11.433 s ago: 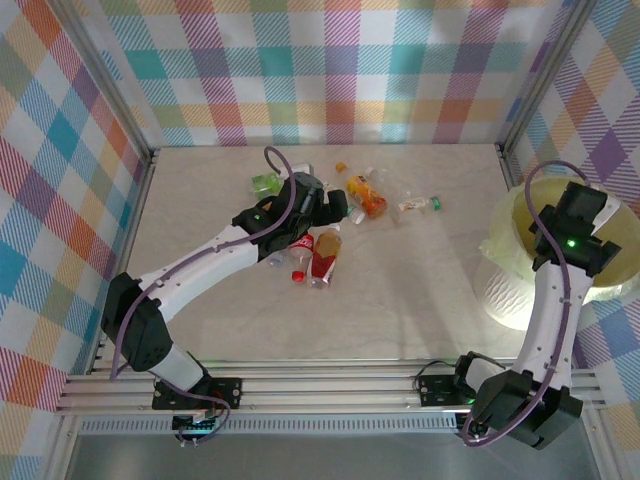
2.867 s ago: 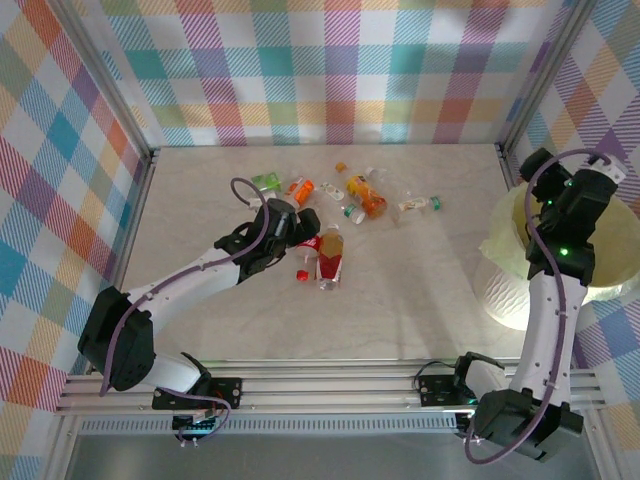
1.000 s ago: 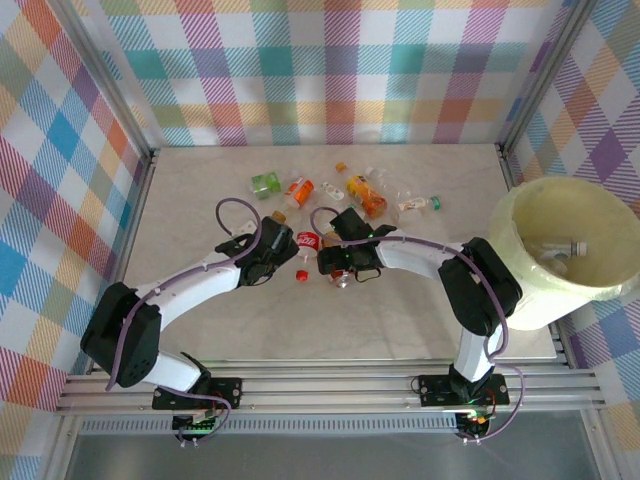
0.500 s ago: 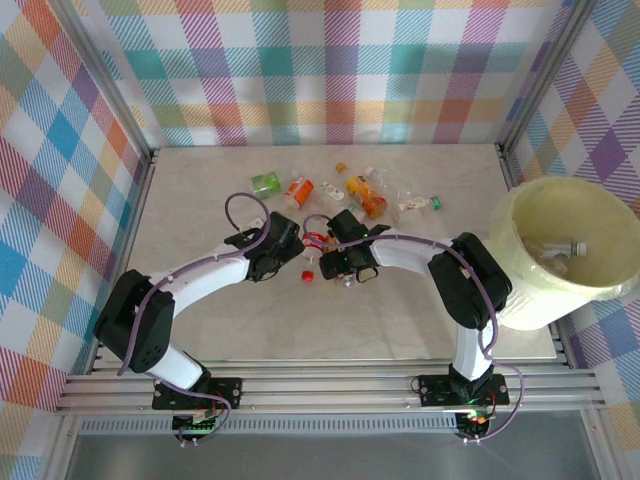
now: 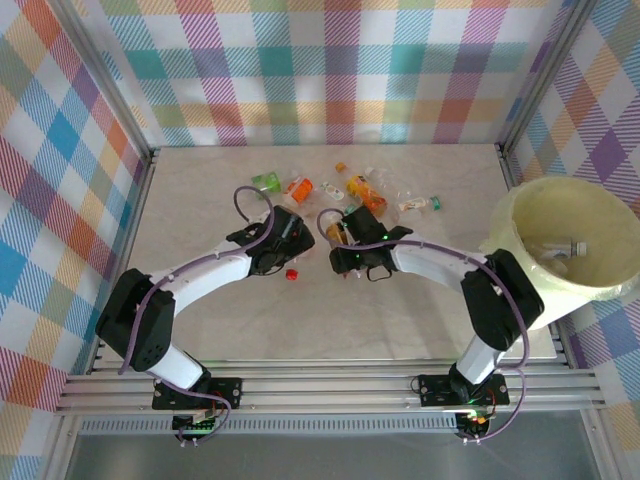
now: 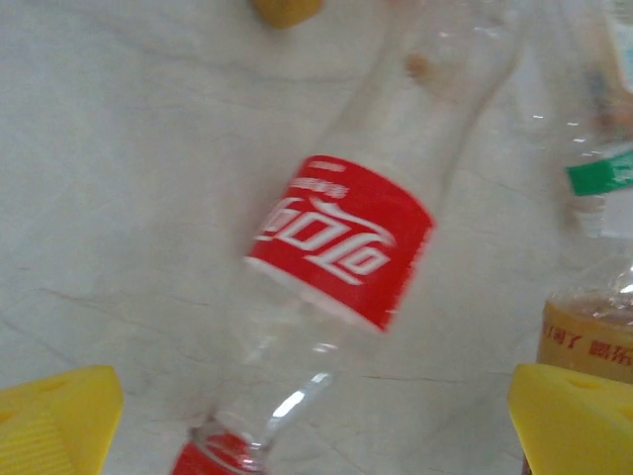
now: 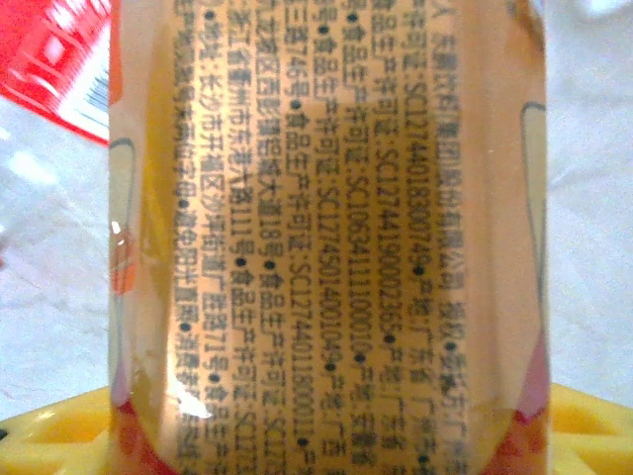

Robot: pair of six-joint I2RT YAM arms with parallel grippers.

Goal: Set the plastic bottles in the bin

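Gaping left claw (image 6: 316, 421): spread wide above a clear Coca-Cola bottle (image 6: 341, 242) lying on the table (image 6: 119, 148).
Right claw (image 7: 316, 435): yellow fingertips (image 7: 40, 445) flank an orange-labelled bottle (image 7: 326, 228); it is closed on the bottle, gripping it.
Bin (image 5: 505, 215): at the table's right edge, well apart from both claws, a clear bottle (image 5: 562, 248) inside.
Other bottles (image 5: 365, 190): scattered near the table's far middle.

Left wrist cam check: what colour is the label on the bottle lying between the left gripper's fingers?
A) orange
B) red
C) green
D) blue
B: in the left wrist view, the clear bottle lying between the wide-open fingers of the left gripper carries a red label with white lettering.
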